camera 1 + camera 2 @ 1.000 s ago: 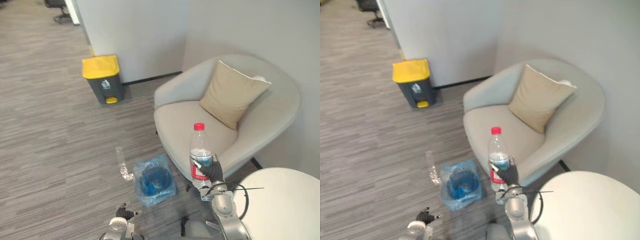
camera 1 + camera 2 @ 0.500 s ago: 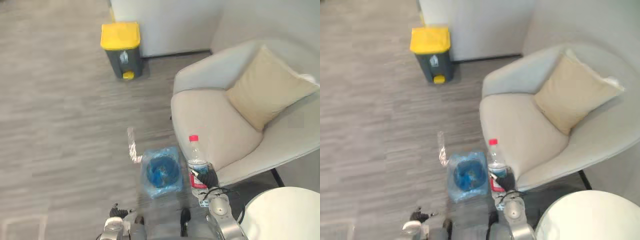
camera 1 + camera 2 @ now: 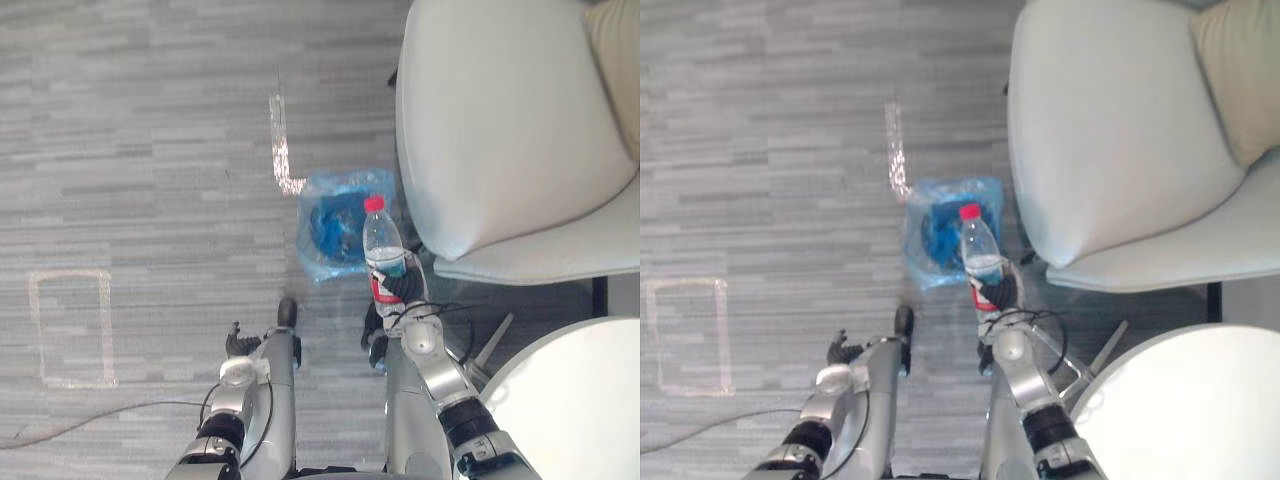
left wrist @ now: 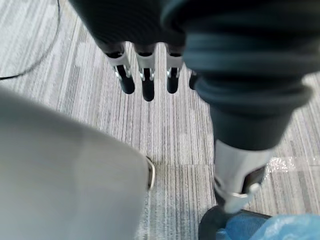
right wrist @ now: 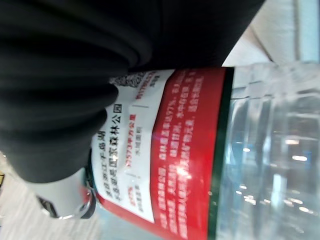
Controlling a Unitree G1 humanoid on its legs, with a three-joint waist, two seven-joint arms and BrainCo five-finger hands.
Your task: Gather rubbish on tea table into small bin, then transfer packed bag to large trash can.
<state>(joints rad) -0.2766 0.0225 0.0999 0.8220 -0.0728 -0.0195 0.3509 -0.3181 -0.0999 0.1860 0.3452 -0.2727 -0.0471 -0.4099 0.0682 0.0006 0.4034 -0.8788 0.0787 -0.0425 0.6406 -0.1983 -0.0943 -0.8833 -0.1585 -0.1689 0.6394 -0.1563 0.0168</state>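
Right robot hand (image 3: 400, 291) clasps a clear, red-capped plastic bottle (image 3: 381, 238) upright near the crinkly blue-bagged bin (image 3: 325, 228).

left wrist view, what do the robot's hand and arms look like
The left hand has silver fingers with dark rounded tips, under a dark ribbed cover that widens at the wrist. The left arm and right arm are smooth silver-grey; the right hand looks dark too.

Office lounge, grey striped carpet (image 3: 150, 150), pale tub armchair (image 3: 500, 130), round white table (image 3: 575, 400)
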